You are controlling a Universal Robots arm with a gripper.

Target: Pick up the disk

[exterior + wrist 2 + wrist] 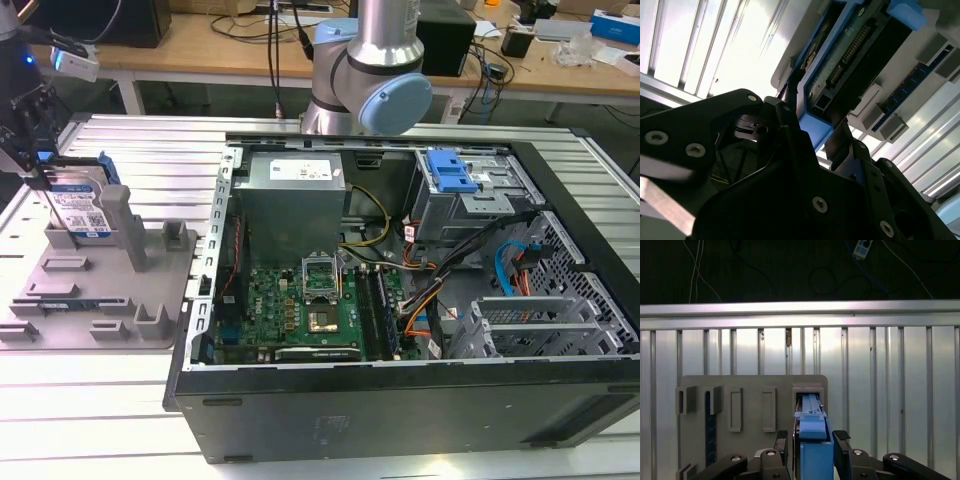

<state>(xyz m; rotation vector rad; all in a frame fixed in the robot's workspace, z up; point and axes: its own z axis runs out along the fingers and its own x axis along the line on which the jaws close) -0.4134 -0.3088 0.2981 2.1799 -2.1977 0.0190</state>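
The disk (82, 210) stands on edge in a slot at the far end of the grey fixture tray (100, 295), on the exterior view's left, its white-and-blue label facing outward. My gripper (48, 182) reaches down over it from above. In the first wrist view the disk's blue rail (812, 427) runs between my two fingers, and the gripper (812, 442) is still part open around it. The second wrist view shows the disk's underside (850, 50) with its connector, between the open fingers of the gripper (815, 117). The disk's lower edge sits in the tray slot (809, 390).
An open computer case (400, 410) lies on the exterior view's right of the tray, with a motherboard, cables and a metal drive cage with a blue latch (450, 172). Upright posts (128, 225) rise from the tray beside the disk. The ribbed metal table (890, 390) surrounds it.
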